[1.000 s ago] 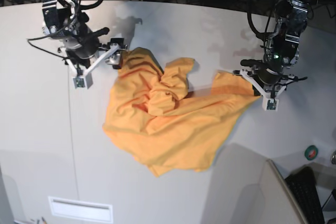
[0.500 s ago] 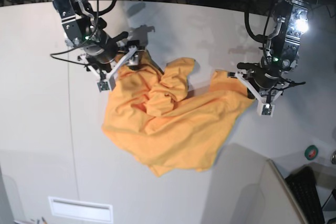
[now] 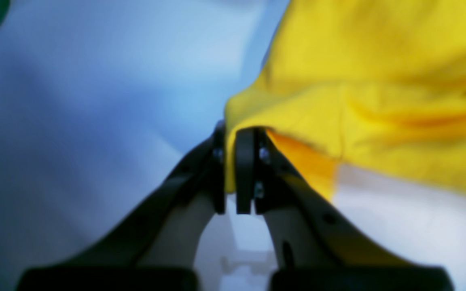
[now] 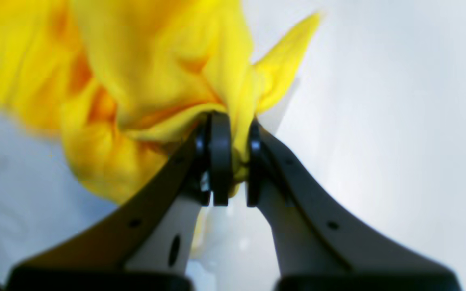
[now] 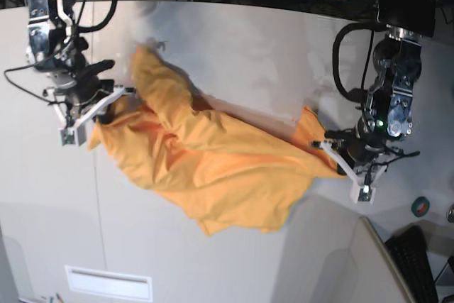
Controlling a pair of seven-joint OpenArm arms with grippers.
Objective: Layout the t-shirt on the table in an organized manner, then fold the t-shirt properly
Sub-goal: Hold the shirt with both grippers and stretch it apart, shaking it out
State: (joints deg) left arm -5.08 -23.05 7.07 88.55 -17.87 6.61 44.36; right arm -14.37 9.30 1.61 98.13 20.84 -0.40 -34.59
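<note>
Most of the scene is the white surface (image 5: 234, 40), wide and bare around the cloth, with a thin dark seam running down its near-left part. Across its middle lies the t-shirt (image 5: 213, 168), orange and rumpled, drawn out between the two arms with its lower edge sagging toward the camera and a peak of fabric lifted at the far left. No lettering or tag shows. Smallest are the grips: the right claw (image 4: 229, 161) is pinched tight on a bunched fold, and the left claw (image 3: 235, 169) is clamped on a thin edge of the opposite end. To spread it well, I judge both arms should pull apart evenly and low, keeping tension gentle so the thin edge does not slip, then lay the cloth flat before releasing.
</note>
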